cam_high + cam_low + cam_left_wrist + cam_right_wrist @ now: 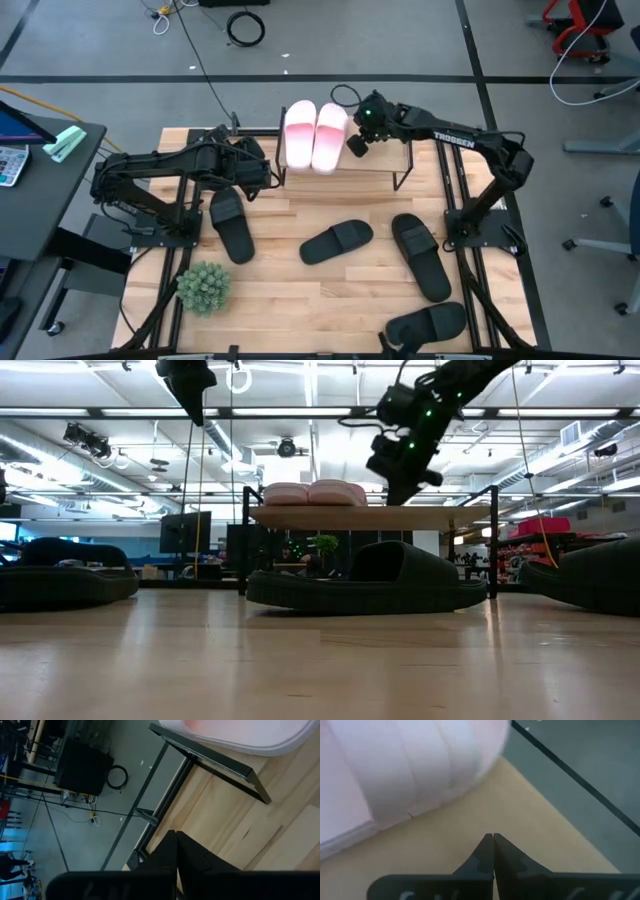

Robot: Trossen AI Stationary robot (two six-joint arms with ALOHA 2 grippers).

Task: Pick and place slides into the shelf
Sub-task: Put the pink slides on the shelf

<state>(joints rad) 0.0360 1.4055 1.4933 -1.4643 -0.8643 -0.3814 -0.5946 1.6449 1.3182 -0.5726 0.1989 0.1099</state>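
Note:
Two pale pink slides lie side by side on the left part of the shelf's plank top, at the table's far edge; the low view shows them there too. My right gripper is shut and hovers just right of the right pink slide, its tips over bare plank. My left gripper is shut and held off the table by the shelf's left end. The black slides lie on the tabletop.
Black slides lie at the left, the centre, the right and the near right edge. A small green plant stands near the left front corner. The right half of the shelf top is bare plank.

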